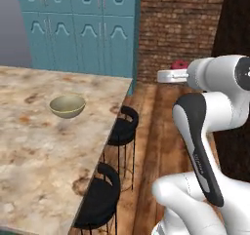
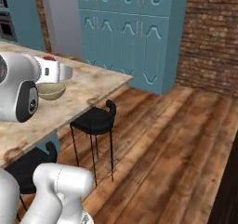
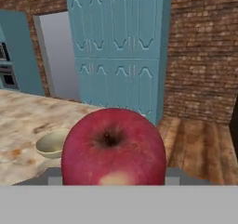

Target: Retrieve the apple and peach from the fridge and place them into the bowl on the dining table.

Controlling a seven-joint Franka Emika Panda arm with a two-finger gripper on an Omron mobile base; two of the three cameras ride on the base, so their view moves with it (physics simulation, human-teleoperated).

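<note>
Carrying leg, apple first. My gripper (image 1: 177, 69) is closed on the apple (image 3: 113, 147), which sits between the jaws and looms large and dark red in the hand view, stem dimple facing the camera, a pale patch low on its skin. In the left base view a bit of red shows at the end of my outstretched hand, out over the wooden floor (image 2: 167, 144), beside the dining table (image 1: 34, 151) and not yet above it.

The bowl (image 1: 67, 106) stands on the marble top, upright and empty as far as I can see, back from the edge where the black stools (image 1: 122, 129) are tucked. In the hand view it lies low and left of the apple, partly hidden behind it.

Peach and fridge: nothing to note from here; I judge that fetch is still to do.

Next move, as I read it: swing the hand left over the table until the apple hangs above the bowl, lower it close to the rim, then let go. The bowl is shallow, so a high drop risks the fruit bouncing out or rolling.
</note>
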